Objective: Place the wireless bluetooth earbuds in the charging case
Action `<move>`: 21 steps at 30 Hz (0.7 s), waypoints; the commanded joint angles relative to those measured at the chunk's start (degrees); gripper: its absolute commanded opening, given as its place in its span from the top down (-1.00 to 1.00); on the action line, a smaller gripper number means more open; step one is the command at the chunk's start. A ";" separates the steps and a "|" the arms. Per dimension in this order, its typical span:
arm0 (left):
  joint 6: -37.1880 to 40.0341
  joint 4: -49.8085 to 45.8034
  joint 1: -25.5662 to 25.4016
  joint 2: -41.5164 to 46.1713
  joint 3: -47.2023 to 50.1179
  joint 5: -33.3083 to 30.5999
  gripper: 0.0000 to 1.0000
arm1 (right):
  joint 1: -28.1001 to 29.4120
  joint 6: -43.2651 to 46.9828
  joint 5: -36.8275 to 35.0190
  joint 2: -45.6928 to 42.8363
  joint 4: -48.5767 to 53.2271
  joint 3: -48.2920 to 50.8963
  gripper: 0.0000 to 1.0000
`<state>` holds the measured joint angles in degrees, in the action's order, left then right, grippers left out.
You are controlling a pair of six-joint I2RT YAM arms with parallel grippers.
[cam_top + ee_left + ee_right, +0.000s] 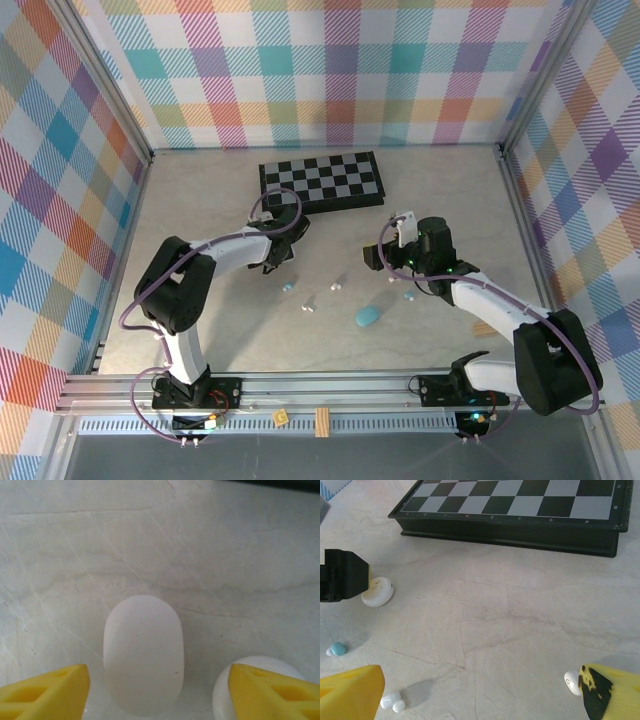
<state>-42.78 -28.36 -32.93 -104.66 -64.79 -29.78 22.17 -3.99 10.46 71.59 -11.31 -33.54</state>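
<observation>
**Left hand spread around a white case, earbuds loose on the desk**

In the left wrist view, the left hand (158, 677) is seen close above the pale desk (225, 555), set astride a white charging case (142, 655) of oval, pebble-like shape. One yellow finger (45, 692) is placed to each side of the case. A strip of bare desk is visible between each fingertip and the case, so the hand is parted and nothing is gripped. A second rounded white case (221, 695) is partly covered by the finger at the right of that view.

The right hand (480, 695) is held fully spread and empty, with only bare desk between its fingers.

The wireless bluetooth earbuds (392, 701) are found lying loose on the desk. In the right wrist view, a white one is seen just beside the finger at the left. A light blue earbud (337, 649) lies further left. Another white earbud (571, 681) is either touching or just beside the other fingertip; which cannot be told.

From above, a blue case (368, 317) is seen between the two arms near the front of the desk. A chessboard (322, 182) is laid at the back, with the left hand just in front of its near left corner.
</observation>
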 commanded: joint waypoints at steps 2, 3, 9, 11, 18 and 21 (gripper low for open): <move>-0.79 -0.52 0.06 -0.89 -1.47 0.54 -0.38 | 0.34 0.50 1.08 0.61 -1.08 -1.75 -0.98; -0.75 -0.45 0.10 -1.06 -1.44 0.52 -0.36 | 0.41 0.47 1.14 0.73 -1.16 -1.71 -0.98; -0.78 0.21 0.50 -1.04 -0.98 0.96 -0.33 | 0.41 0.25 1.56 1.87 -1.39 -2.13 -0.98; -0.81 0.48 0.58 -0.49 -0.51 0.91 -0.33 | 0.51 0.12 1.67 2.22 -1.53 -2.15 -0.98; -1.20 3.33 0.76 4.13 2.33 1.10 -0.38 | 0.96 0.03 1.93 3.11 -1.69 -2.25 -0.98; -1.06 4.00 1.01 5.51 3.09 0.78 -0.39 | 1.07 0.06 1.85 3.39 -1.96 -2.33 -0.98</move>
<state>-42.89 -25.28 -32.71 -102.02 -62.61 -29.02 22.87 -4.01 11.22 74.37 -11.53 -34.11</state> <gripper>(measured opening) 0.693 0.990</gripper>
